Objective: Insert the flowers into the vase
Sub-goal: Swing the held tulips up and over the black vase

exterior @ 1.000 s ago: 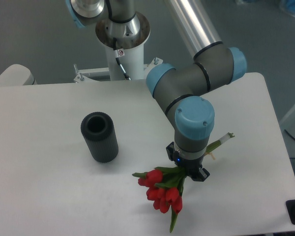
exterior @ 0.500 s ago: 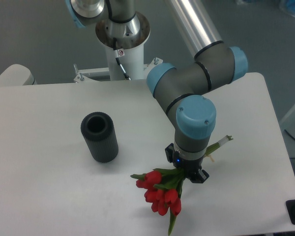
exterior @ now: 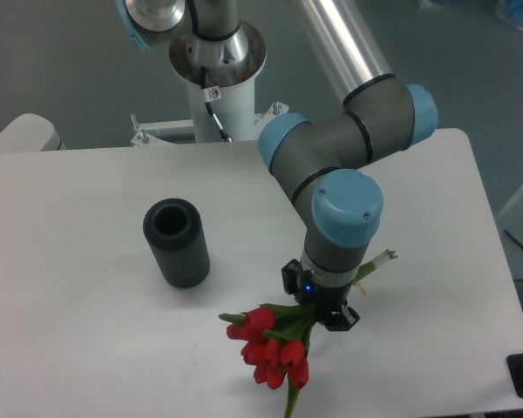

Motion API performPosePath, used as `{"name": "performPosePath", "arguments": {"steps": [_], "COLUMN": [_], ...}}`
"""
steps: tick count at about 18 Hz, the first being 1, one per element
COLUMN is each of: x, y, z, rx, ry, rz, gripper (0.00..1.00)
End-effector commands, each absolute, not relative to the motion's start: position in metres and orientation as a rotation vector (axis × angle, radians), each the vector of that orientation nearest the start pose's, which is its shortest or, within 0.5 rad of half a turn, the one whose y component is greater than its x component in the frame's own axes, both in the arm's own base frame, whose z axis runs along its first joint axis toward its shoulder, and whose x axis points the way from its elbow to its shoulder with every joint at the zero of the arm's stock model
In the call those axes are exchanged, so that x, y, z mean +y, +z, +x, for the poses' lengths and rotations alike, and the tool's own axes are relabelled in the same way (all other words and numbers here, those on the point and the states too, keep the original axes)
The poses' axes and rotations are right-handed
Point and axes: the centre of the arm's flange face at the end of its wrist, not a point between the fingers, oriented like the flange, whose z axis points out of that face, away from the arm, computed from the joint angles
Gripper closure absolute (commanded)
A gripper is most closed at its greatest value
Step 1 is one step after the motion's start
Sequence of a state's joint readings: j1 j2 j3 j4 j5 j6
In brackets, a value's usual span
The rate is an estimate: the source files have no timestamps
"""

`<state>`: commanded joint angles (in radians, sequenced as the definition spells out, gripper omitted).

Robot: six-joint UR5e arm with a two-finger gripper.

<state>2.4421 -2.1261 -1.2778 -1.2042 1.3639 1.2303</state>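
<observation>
Poking from gripper, apparently: flowers

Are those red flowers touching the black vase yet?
Apart. The camera view shows bare white table between the flowers, held at the gripper, and the vase standing to their left.

Even, cool overhead light; soft shadows lower centre, mild glare upper middle, slightly soft focus, perhaps compression.

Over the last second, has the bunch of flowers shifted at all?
Yes. The flowers, in the gripper, have moved left in the image toward the vase, which stayed put on the table.
</observation>
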Motion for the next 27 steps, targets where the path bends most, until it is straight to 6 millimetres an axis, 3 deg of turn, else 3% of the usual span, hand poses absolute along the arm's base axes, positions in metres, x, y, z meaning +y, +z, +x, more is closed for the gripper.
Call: {"name": "performPosePath", "arguments": {"steps": [4, 9, 11, 16, 20, 22, 24, 27], "x": [0.588, 0.612, 0.615, 0.613, 0.607, 0.588, 0.573, 0.541], "y": [0.340, 0.357, 0.375, 0.409, 0.432, 0.464, 0.459, 0.475], "z": [-0.435, -0.408, -0.406, -0.394, -0.384, -0.383, -0.385, -0.385], "rx": [0.439, 0.255, 0.161, 0.166, 0.174, 0.164, 0.135, 0.107], "ry": [-0.135, -0.462, -0.554, -0.589, -0.651, -0.672, -0.687, -0.689], "rz": [-2.749, -2.426, -2.326, -2.222, -2.094, -1.988, -1.968, -1.891], "gripper": [0.83, 0.83, 0.83, 0.83, 0.83, 0.82, 0.82, 0.82]}}
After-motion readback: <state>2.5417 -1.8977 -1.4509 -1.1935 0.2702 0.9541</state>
